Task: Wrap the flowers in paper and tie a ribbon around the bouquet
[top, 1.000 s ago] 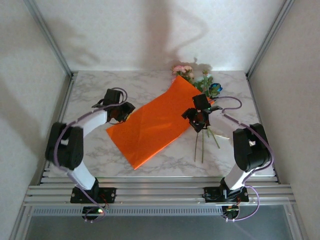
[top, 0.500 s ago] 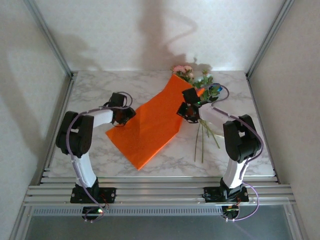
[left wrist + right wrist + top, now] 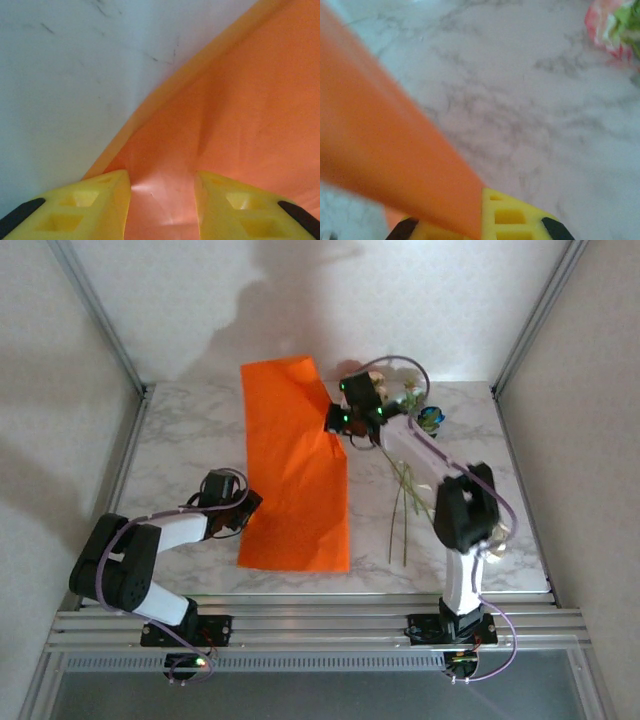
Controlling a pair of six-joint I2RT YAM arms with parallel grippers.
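The right gripper point(image 3: 337, 423) has its fingers pinched on the edge of the orange paper point(image 3: 295, 470), holding the far end up off the bench point(image 3: 180, 435). The left gripper point(image 3: 243, 508) has its fingers point(image 3: 95, 200) apart, down on the paper's left edge. The flowers point(image 3: 405, 400) lie at the back right, just beside the paper.

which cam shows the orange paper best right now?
Top external: the whole paper is in frame, far end raised. Left wrist gives a creased close-up patch with one edge; right wrist a blurred strip.

A grey-veined marble table point(image 3: 190, 430) between white walls point(image 3: 180, 310) and aluminium posts point(image 3: 95, 310).
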